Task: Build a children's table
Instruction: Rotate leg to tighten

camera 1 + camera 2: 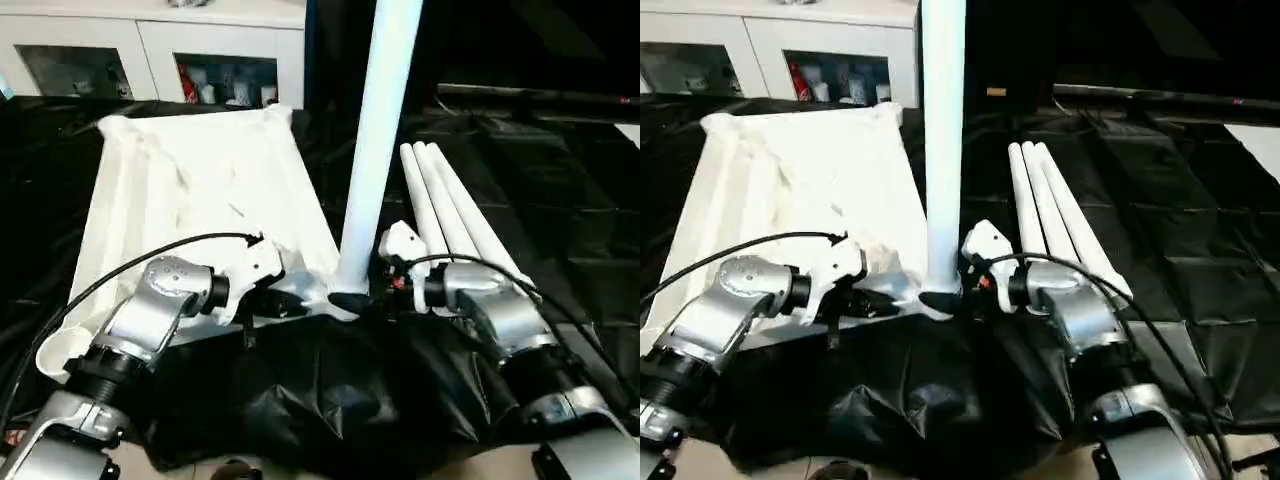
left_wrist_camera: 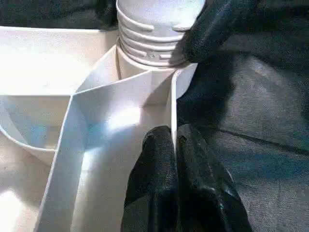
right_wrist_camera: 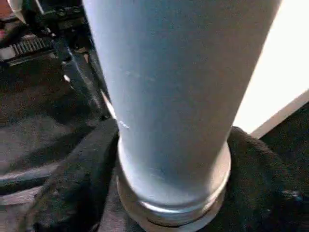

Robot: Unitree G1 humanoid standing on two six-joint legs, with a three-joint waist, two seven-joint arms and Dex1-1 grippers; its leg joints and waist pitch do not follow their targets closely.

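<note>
Left end effector (image 2: pixel 176 159) pinches tabletop (image 2: pixel 87 145) rib; leg (image 2: pixel 154 34) threads exposed

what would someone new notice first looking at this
First, one white leg standing upright in the near right corner socket of the upturned tabletop on the black sheet. The right gripper wraps its base while the left gripper pinches the tabletop's rim wall beside the socket. Three more legs lie side by side to the right.

Tabletop (image 1: pixel 190 190) lying underside up at left, one leg (image 1: pixel 375 150) upright in its near right corner socket, three legs (image 1: pixel 450 215) side by side to its right, cabinet (image 1: pixel 150 50) behind.
</note>
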